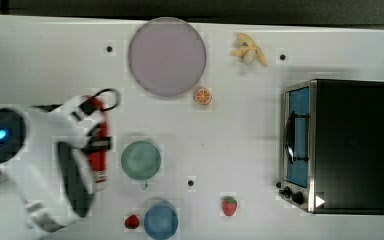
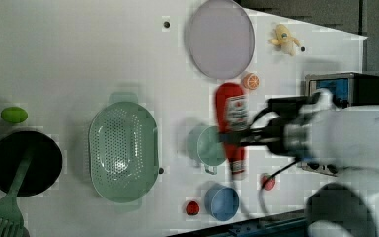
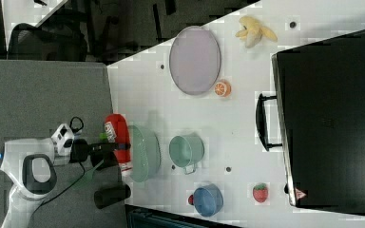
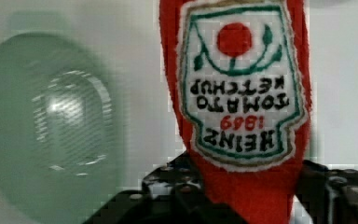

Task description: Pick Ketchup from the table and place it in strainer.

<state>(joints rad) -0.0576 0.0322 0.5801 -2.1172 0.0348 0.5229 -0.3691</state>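
One gripper (image 2: pixel 246 134) clamped on long red ketchup bottle (image 2: pixel 232 111); carry level over mint-green perforated plastic strainer (image 2: pixel 122 150), release low.

The Ketchup (image 4: pixel 242 107) looks like soft red cloth with a stitched, fuzzy-edged white label. The strainer (image 2: pixel 123 150) is glossy pale green plastic, its perforated bottom catching highlights. The surface (image 1: pixel 240 145) is smooth matt white. The plate (image 1: pixel 166 56) looks matt grey-lilac. The toaster oven (image 1: pixel 337 145) has a shiny metal front and matt black top.
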